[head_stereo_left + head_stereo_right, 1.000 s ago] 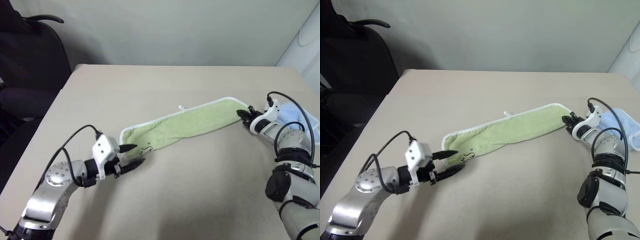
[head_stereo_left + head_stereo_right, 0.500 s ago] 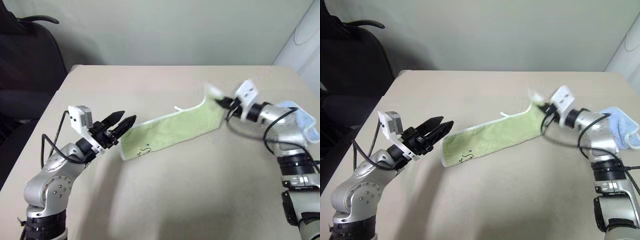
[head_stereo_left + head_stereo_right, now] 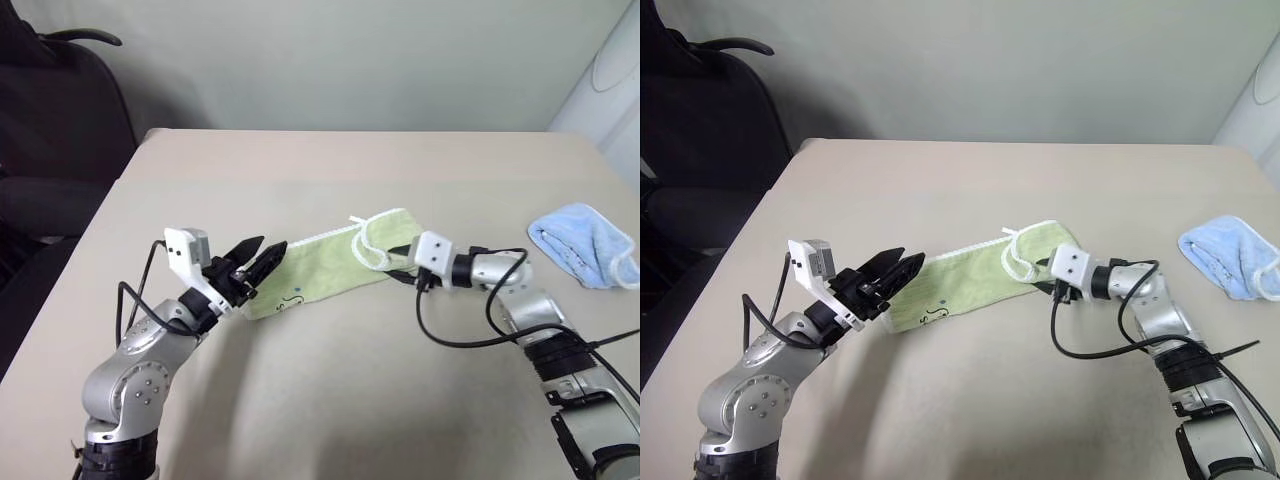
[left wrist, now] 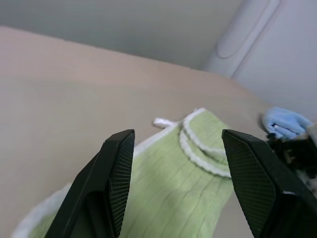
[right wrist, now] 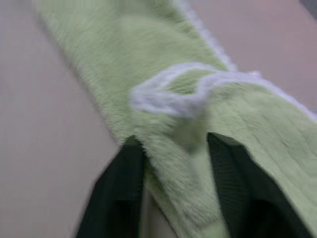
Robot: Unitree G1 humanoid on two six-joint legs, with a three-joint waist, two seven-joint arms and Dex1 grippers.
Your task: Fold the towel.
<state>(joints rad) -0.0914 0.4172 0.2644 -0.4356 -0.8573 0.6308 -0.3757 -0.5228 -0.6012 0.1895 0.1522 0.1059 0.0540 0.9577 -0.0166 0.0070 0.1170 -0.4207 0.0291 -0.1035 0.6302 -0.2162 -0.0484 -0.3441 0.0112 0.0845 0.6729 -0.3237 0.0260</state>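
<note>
The light green towel (image 3: 320, 265) lies as a long strip across the middle of the table, with its dark emblem (image 3: 290, 300) near its left end. Its right end is doubled back over itself, the white edging curled on top (image 5: 163, 59). My right gripper (image 3: 398, 262) sits low at that folded end. It is open, with its black fingers (image 5: 119, 193) either side of a bulge of cloth. Raised just above the towel's left end, my left gripper (image 3: 273, 243) is open and holds nothing; it points along the towel (image 4: 183, 188).
A crumpled light blue cloth (image 3: 585, 245) lies on the table to the right, apart from the towel. A dark office chair (image 3: 50, 130) stands beyond the table's left corner. A white rounded object (image 3: 610, 70) stands at the back right.
My right gripper carried the towel's right end leftward and laid it over the strip, then its fingers parted. My left gripper rose off the left end and rolled, staying open.
</note>
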